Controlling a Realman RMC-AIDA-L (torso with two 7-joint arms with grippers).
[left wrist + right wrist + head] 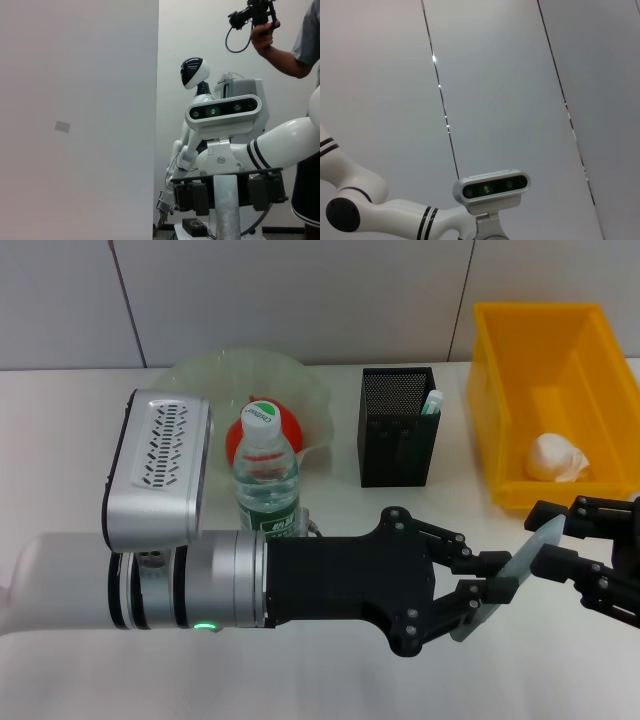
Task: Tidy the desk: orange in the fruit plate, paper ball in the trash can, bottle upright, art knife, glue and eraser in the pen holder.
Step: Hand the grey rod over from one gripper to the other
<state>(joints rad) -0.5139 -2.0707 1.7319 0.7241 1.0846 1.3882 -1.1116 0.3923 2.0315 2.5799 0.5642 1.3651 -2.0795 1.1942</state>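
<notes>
Head view: left gripper (487, 602) pinching slim grey-blue art knife (510, 578), right gripper still open around it, blade axis slanting between them; black mesh pen holder (398, 426) lying beyond, nearer left arm.

The bottle (266, 475) stands upright before the clear fruit plate (200, 375), which holds the orange (287, 427). A paper ball (557, 457) lies in the yellow trash can (500, 380). The black mesh pen holder (397, 426) holds a green-tipped glue (431, 402). A translucent art knife (512, 572) hangs tilted between both grippers.
</notes>
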